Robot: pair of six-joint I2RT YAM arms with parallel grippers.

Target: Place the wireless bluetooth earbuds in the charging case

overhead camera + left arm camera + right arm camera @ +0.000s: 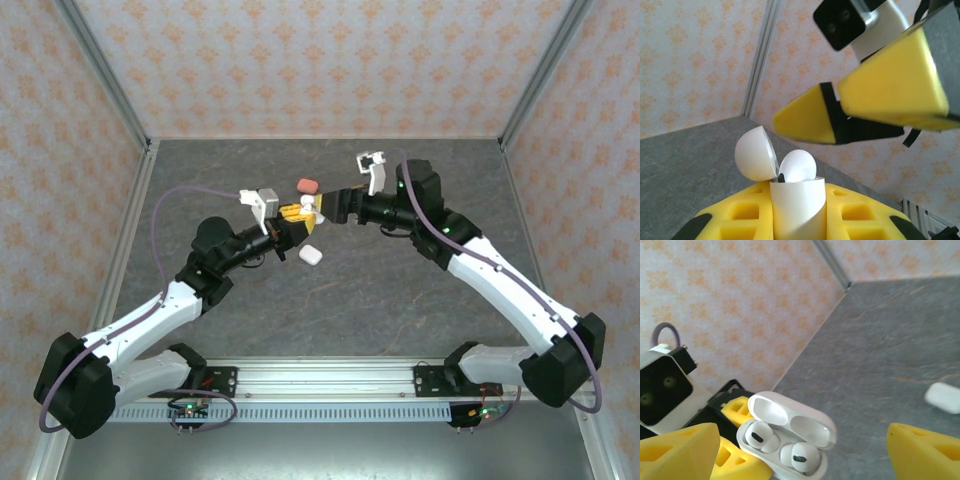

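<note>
Table (400, 300), grey and stone-patterned, spreads under both arms. The left gripper (291, 214) is clamped on the white charging case (785, 440) and holds it above the table with its lid swung open. The right gripper (327, 206) hangs just beside that case, its yellow fingers (922, 452) spread wide and empty. A closed white case (310, 255) and a pink case (307, 185) lie on the table nearby. Two white earbuds (760, 437) sit side by side in the held case's wells.

the charging case (790, 422) is smooth glossy white plastic; the table (890, 340) is matt, mottled grey.
</note>
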